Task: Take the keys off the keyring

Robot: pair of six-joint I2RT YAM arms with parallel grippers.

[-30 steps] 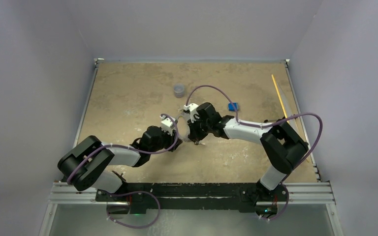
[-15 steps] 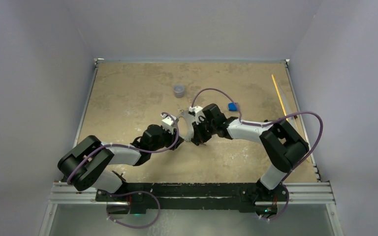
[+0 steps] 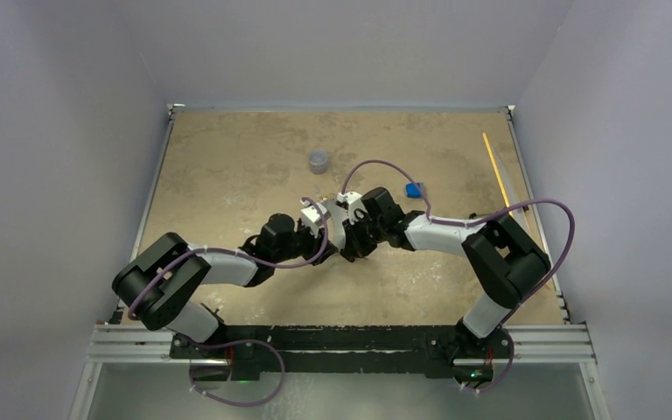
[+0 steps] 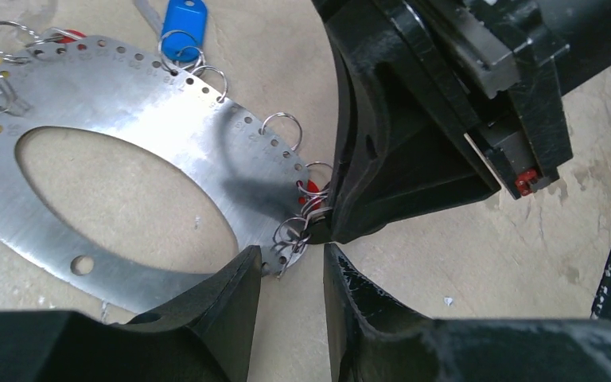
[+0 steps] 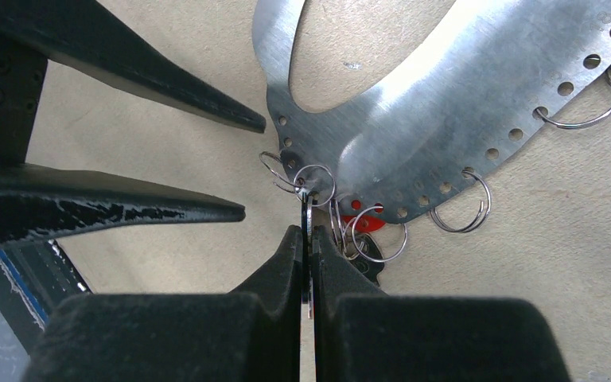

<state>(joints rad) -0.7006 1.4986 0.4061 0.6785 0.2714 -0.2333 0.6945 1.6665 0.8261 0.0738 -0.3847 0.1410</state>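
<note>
Pinching thin silver key (image 5: 308, 208) tight in right gripper (image 5: 308, 239), keyring (image 5: 445, 103) just beyond tips. Left gripper (image 4: 290, 259) half open, empty, tips at keyring edge. Clamp it first, then twist key off slowly.

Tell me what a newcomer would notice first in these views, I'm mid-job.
The big perforated keyring lies flat on the table, with small split rings strung along its edge. At its rim the right gripper is shut on a thin silver key hooked to one ring, and the left gripper stands open right opposite, one fingertip against the keyring's edge. A blue tag hangs further round the rim.
</note>
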